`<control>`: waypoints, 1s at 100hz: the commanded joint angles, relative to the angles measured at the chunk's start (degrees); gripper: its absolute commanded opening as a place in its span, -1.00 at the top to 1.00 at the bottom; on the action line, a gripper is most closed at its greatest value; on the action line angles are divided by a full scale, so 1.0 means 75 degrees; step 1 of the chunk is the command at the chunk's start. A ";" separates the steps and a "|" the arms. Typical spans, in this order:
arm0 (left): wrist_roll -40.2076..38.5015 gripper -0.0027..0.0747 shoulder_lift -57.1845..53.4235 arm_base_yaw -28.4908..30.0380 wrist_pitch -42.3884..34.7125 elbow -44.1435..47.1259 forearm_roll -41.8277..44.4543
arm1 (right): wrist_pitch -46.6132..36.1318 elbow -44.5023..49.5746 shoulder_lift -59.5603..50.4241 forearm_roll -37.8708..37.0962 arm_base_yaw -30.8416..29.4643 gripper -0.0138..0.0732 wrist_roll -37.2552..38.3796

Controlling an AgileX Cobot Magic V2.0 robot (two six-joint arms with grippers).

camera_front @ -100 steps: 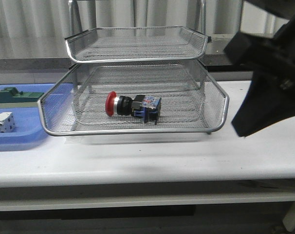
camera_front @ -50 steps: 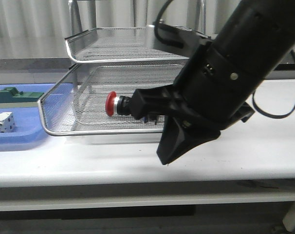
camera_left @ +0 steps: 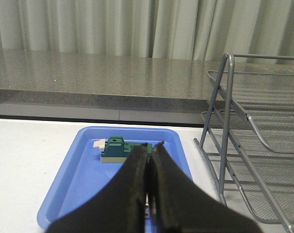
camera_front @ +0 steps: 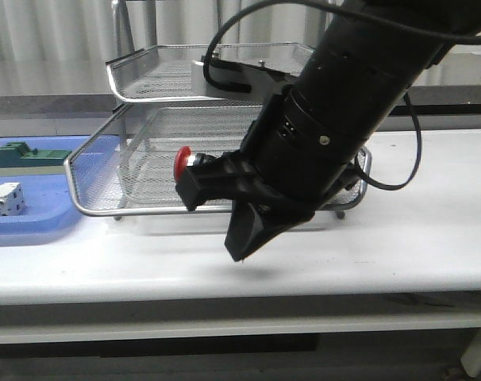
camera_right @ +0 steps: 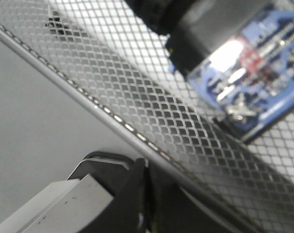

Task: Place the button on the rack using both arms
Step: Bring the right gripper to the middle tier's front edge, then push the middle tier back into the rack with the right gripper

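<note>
White laminate covers the table (camera_front: 431, 238), which runs the full width of the front view with a pale curtain and a dark grey stone-like ledge behind it. The rack (camera_front: 145, 171) stands mid-table, its wire-mesh trays stacked with chrome rims. The button (camera_front: 182, 162) lies on its side in the lower of the two trays seen from the front, red head toward 9 o'clock; most of its body is hidden by the right arm, which crosses the front of the rack from 1 o'clock down toward 7 o'clock. In the right wrist view the button's black body and blue rear block (camera_right: 253, 73) show through the mesh, close beyond the chrome rim. The right pincer (camera_right: 146, 194) has its fingers pressed together, holding nothing, just outside that rim. At 9 o'clock of the rack a blue tray (camera_front: 34, 226) rests on the table, carrying a green block (camera_front: 22, 155) and a white block (camera_front: 4, 200). The left pincer (camera_left: 151, 160) is also closed and empty, held level short of the blue tray, out of the front view.
</note>
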 commanded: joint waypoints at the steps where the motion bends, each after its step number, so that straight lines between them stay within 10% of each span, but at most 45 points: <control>1: -0.0068 0.98 0.0030 0.0045 -0.0553 -0.0214 -0.0006 | -0.1070 -0.0296 -0.0274 -0.0387 -0.0082 0.83 -0.0120; 100: -0.0068 0.98 0.0030 0.0045 -0.0553 -0.0214 -0.0006 | -0.1271 -0.2280 0.0996 -0.1420 -0.1146 0.83 -0.0120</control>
